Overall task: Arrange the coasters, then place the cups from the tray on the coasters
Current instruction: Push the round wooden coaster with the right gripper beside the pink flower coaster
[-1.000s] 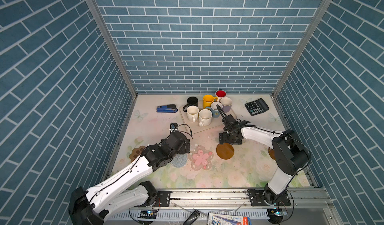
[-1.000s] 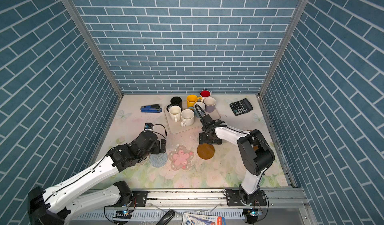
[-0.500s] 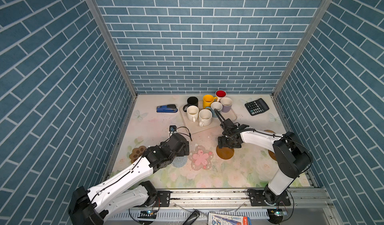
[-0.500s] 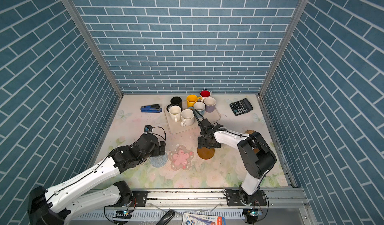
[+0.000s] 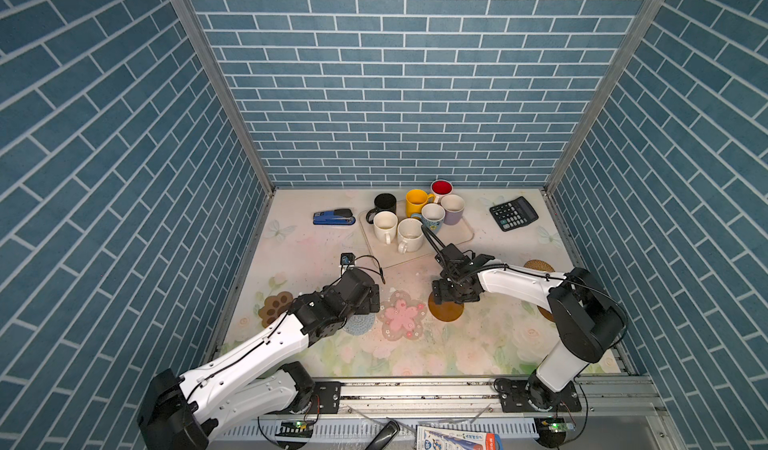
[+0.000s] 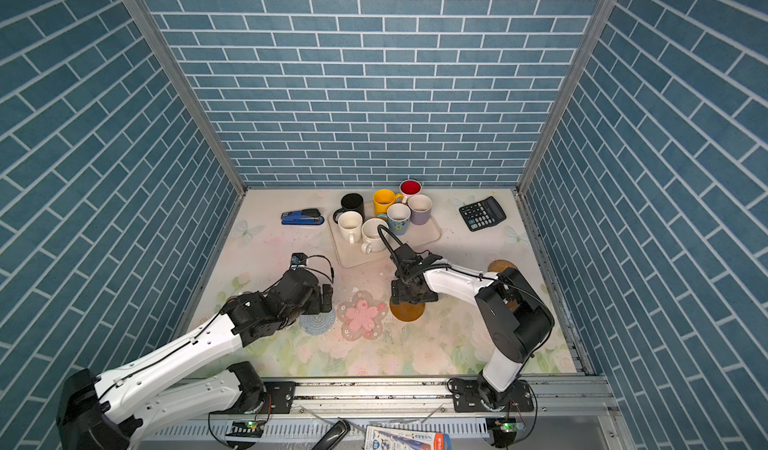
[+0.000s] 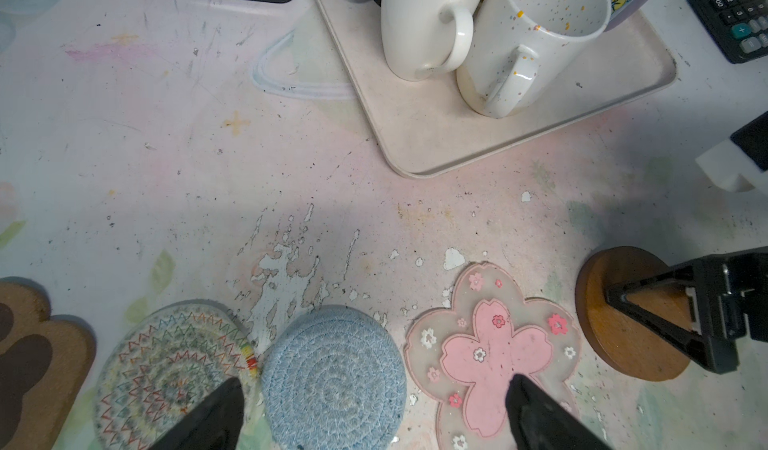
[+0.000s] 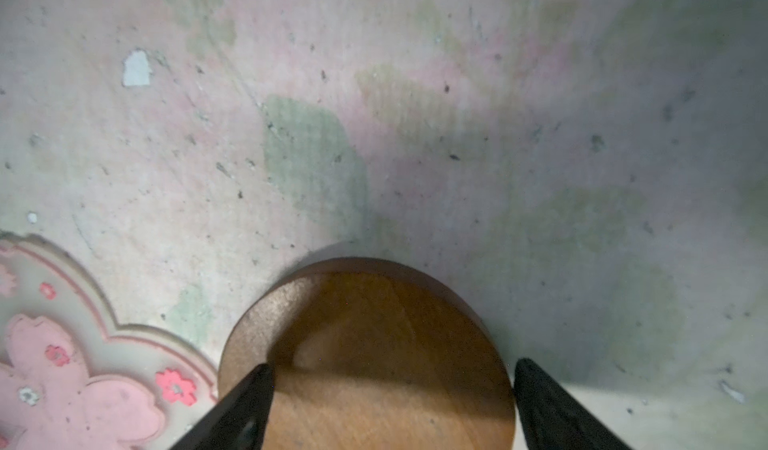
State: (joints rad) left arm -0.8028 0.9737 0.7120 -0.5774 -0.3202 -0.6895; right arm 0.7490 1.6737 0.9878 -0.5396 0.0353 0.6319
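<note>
Several cups stand on the cream tray (image 5: 457,235) at the back, among them black (image 5: 384,202), yellow (image 5: 415,202) and white (image 5: 409,235). The coasters lie in a row nearer the front: brown paw (image 5: 274,308), zigzag woven round (image 7: 166,369), blue-grey round (image 7: 332,377), pink flower (image 5: 401,317), brown disc (image 8: 374,356). A rattan round (image 5: 538,265) lies at the right. My left gripper (image 7: 374,389) hangs open over the blue-grey coaster. My right gripper (image 8: 392,369) is open low over the brown disc, its fingers at the disc's two sides.
A blue stapler (image 5: 333,217) lies left of the tray and a black calculator (image 5: 513,213) right of it. Another brown disc (image 5: 544,314) shows partly under the right arm. Brick walls close in the left, back and right sides.
The right gripper has come forward from the tray's edge over the brown disc. The left arm has hardly shifted.
</note>
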